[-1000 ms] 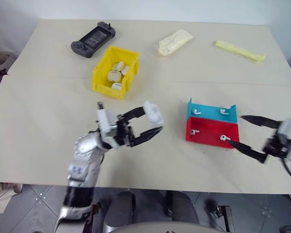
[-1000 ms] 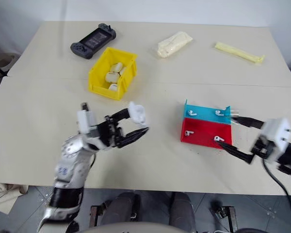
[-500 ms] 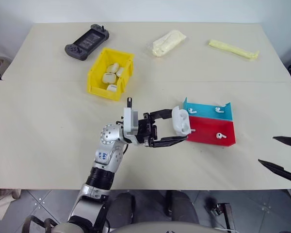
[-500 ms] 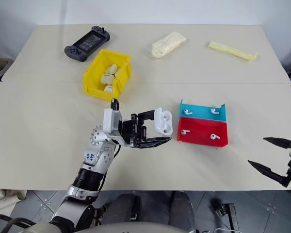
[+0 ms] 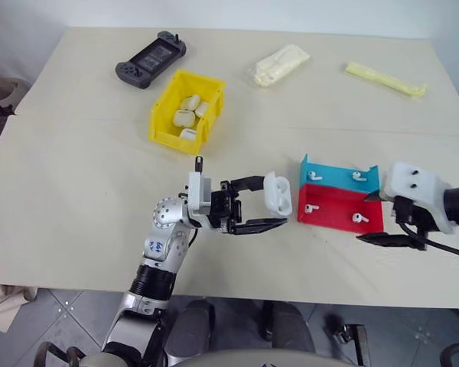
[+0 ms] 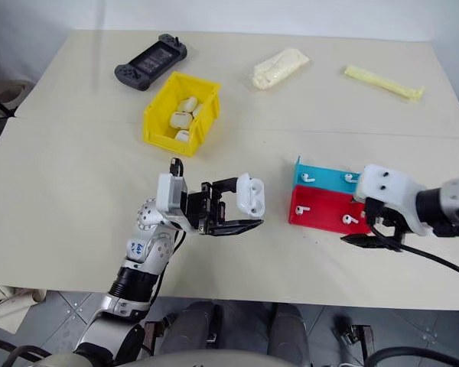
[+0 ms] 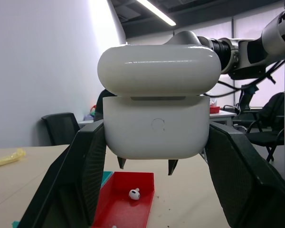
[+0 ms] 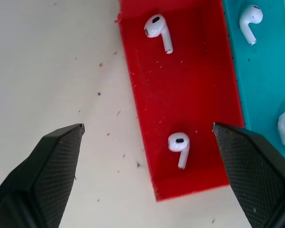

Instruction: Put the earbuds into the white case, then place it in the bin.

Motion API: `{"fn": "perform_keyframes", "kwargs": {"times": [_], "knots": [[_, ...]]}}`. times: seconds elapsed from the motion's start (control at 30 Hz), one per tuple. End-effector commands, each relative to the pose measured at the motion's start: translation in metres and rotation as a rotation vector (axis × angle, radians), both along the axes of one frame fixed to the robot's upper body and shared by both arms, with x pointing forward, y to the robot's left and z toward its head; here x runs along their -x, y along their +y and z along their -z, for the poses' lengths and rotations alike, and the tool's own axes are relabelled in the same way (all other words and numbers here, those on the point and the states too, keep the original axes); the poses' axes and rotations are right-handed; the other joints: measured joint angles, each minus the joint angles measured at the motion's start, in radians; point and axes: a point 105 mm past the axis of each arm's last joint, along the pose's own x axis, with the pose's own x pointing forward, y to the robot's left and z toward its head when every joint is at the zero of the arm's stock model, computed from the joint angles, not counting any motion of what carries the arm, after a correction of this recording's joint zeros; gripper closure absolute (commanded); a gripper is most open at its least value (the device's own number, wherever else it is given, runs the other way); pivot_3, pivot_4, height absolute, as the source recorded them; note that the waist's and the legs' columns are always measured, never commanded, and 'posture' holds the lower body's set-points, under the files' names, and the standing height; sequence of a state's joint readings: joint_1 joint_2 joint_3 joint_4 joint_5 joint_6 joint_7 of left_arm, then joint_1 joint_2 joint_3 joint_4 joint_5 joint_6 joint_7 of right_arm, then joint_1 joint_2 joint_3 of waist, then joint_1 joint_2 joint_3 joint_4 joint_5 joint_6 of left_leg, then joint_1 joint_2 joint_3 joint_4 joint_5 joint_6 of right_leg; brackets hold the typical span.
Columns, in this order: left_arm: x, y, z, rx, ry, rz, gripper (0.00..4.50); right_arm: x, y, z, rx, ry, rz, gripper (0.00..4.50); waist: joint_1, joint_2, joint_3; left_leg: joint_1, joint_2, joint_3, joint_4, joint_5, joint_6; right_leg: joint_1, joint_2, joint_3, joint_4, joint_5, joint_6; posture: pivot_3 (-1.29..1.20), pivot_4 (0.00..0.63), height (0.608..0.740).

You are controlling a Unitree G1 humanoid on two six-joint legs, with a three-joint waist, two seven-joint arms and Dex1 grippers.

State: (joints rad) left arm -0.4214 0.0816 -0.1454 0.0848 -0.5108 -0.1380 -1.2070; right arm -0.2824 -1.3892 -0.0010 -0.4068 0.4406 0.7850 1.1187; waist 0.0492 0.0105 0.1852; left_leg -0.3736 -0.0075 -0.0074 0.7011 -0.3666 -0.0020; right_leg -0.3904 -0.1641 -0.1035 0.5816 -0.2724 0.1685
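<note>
Beside the red tray (image 5: 338, 212): left gripper (image 5: 269, 208) clamped the white case (image 5: 278, 193)
Case: glossy pebble, upright, lid ajar
Right gripper (image 8: 147, 142): fingers apart over earbuds (image 8: 179, 147)

The right end effector (image 8: 147, 137) hangs with its two black fingers (image 8: 47, 161) spread wide above the red tray (image 8: 190, 85), which sits on the pale worktop (image 8: 52, 66). Two earbuds (image 8: 179, 145) lie apart inside the red tray. The blue tray (image 8: 259, 71) touches its far side and holds two more earbuds.
</note>
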Motion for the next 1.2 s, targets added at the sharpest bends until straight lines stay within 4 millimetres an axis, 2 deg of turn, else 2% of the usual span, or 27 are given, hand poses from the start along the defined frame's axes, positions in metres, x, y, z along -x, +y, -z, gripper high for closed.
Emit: {"fn": "perform_keyframes", "kwargs": {"times": [0.03, 0.13, 0.17, 0.23, 0.37, 0.57, 0.87, 1.2], "knots": [[0.006, -0.002, -0.007, 0.032, -0.033, -0.007, 1.73, -0.008, 0.001, 0.008, 0.063, 0.010, 0.034, 0.00, -0.001, 0.000, 0.000, 0.000, 0.000, 0.000, 0.000, 0.000, 0.000, 0.000, 0.000, 0.000, 0.000, 0.000, 0.000, 0.00, 0.150, 0.740], [0.007, -0.002, -0.007, 0.035, -0.030, -0.019, 1.73, -0.014, -0.002, 0.016, 0.116, 0.010, 0.052, 0.00, -0.002, 0.000, 0.000, 0.000, 0.000, 0.001, 0.000, 0.000, 0.000, -0.001, 0.000, 0.000, 0.001, 0.000, 0.000, 0.00, 0.150, 0.740], [0.008, -0.002, -0.006, 0.033, -0.030, -0.024, 1.73, -0.015, -0.002, 0.018, 0.122, 0.013, 0.053, 0.18, -0.002, 0.000, 0.000, 0.000, 0.000, 0.001, 0.000, 0.000, 0.000, -0.001, 0.000, 0.000, 0.001, 0.000, 0.000, 0.00, 0.150, 0.740], [0.008, -0.001, -0.005, 0.031, -0.027, -0.032, 1.73, -0.016, 0.000, 0.020, 0.126, 0.019, 0.056, 0.58, -0.002, 0.000, 0.000, 0.000, 0.000, 0.001, 0.000, 0.000, 0.000, -0.001, 0.000, 0.000, 0.001, 0.000, 0.000, 0.00, 0.150, 0.740], [0.005, 0.001, -0.006, 0.027, -0.028, -0.044, 1.73, -0.020, 0.002, 0.025, 0.146, 0.011, 0.046, 1.91, -0.003, 0.000, 0.000, 0.000, 0.000, 0.001, 0.000, 0.000, 0.000, -0.002, 0.000, 0.000, 0.001, 0.000, 0.000, 0.00, 0.150, 0.740], [0.004, 0.001, -0.008, 0.024, -0.036, -0.047, 1.73, -0.022, 0.003, 0.026, 0.157, 0.016, 0.042, 1.91, -0.004, 0.000, 0.000, 0.000, 0.000, 0.002, 0.000, 0.000, 0.000, -0.002, 0.000, 0.000, 0.002, 0.000, 0.000, 0.00, 0.150, 0.740], [0.007, 0.002, -0.007, 0.015, -0.034, -0.031, 1.73, -0.027, -0.009, 0.033, 0.203, 0.034, 0.070, 1.91, -0.005, 0.000, 0.000, 0.000, 0.000, 0.002, 0.000, 0.000, 0.000, -0.002, 0.000, 0.001, 0.002, 0.000, 0.000, 0.00, 0.150, 0.740], [0.007, 0.001, -0.008, 0.013, -0.039, -0.029, 1.73, -0.033, -0.009, 0.040, 0.190, 0.035, 0.084, 1.91, -0.015, 0.000, 0.000, 0.000, 0.000, 0.002, 0.000, 0.000, 0.000, -0.002, 0.000, 0.000, 0.002, 0.000, 0.000, 0.00, 0.150, 0.740]]}}
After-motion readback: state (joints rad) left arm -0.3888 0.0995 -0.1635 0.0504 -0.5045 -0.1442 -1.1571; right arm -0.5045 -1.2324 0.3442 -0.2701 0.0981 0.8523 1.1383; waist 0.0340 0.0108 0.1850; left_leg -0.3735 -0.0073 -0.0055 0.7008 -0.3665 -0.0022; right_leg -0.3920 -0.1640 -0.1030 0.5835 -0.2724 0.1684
